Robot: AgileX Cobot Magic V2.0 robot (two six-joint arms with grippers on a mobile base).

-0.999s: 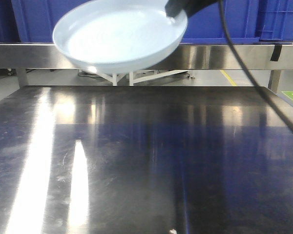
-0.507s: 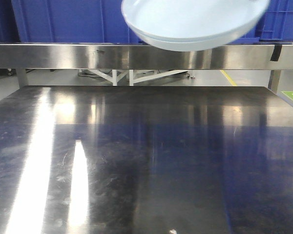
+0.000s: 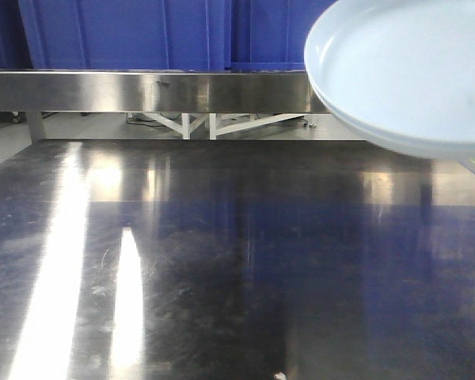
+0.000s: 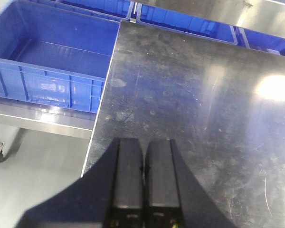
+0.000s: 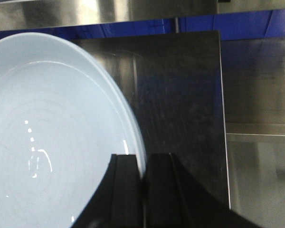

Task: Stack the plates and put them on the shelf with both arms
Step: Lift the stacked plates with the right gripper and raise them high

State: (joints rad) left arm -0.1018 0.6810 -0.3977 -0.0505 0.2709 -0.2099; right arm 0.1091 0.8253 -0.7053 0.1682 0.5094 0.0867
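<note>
Where the front view catches them, the plates (image 3: pixel 412 71) hang in the air at upper right, clear of the counter (image 3: pixel 222 261), tilted so I look into the top one's bowl. Two rims show along the lower edge, one plate nested in the other. The frame's right edge cuts the stack off, so I can't see its far side there.

Right wrist view: the plates (image 5: pixel 52 142) fill the left half. Right claw (image 5: pixel 143 164) is pinched onto the rim, one finger over the inside of the bowl and one outside, with only the rim's thickness between them. Dark counter lies below and to the right of the stack, its right edge and far edge both in view.

Left claw (image 4: pixel 143 147): fingers pressed together with only a hairline seam between, nothing in them. It hangs over the counter near the counter's left edge, well above the surface.

Surroundings: blue crates (image 4: pixel 47 61) sit just past the left edge of the counter and along its far side. In the front view, crates (image 3: pixel 127 36) stand above a steel ledge (image 3: pixel 142 91) behind the counter. Bright glare streaks run across the counter's left part.
</note>
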